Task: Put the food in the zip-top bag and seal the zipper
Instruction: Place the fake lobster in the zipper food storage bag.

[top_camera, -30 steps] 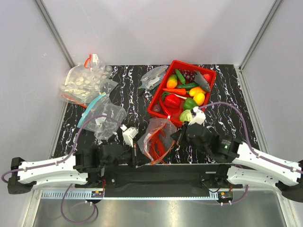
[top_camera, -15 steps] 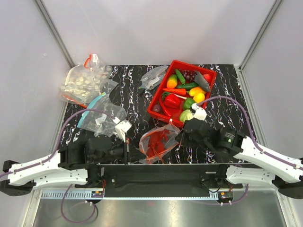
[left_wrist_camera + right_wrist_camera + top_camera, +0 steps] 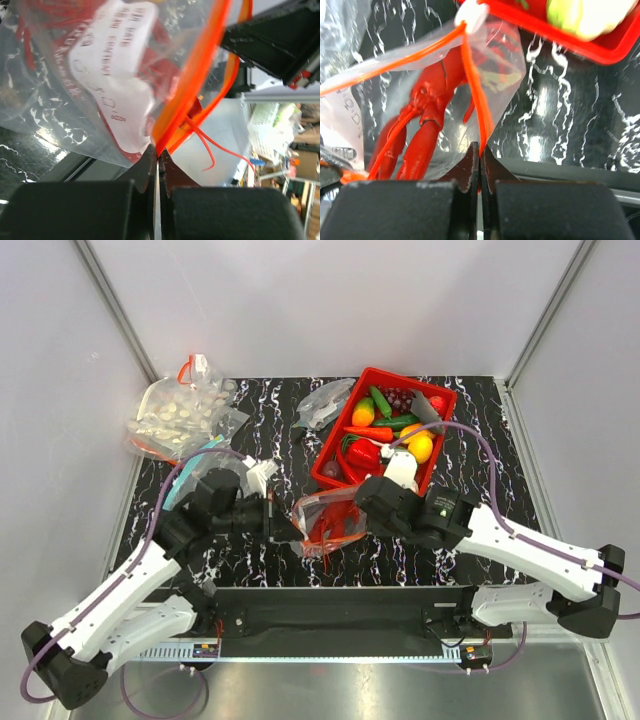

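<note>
The zip-top bag (image 3: pixel 325 523) hangs between my two grippers, just in front of the red tray (image 3: pixel 434 460). A red lobster (image 3: pixel 422 127) lies inside the bag (image 3: pixel 500 65). My left gripper (image 3: pixel 284 524) is shut on the left end of the red-orange zipper (image 3: pixel 192 80); in its wrist view the jaws (image 3: pixel 159 152) pinch that strip. My right gripper (image 3: pixel 358 518) is shut on the right part of the zipper (image 3: pixel 472 80), its jaws (image 3: pixel 480 150) closed over the strip below the white slider (image 3: pixel 470 14). The rest of the food (image 3: pixel 395 430) sits in the tray.
A bag of pale round pieces (image 3: pixel 178 415) lies at the back left. A clear bag with a teal strip (image 3: pixel 196 458) sits partly under my left arm. Another clear bag (image 3: pixel 325 400) lies left of the tray's far corner. The table's near edge is a black bar (image 3: pixel 340 600).
My left gripper has risen and moved away from the near edge, while the bag with the lobster has stayed near the tray. The bag's mouth is now stretched between the two grippers.
</note>
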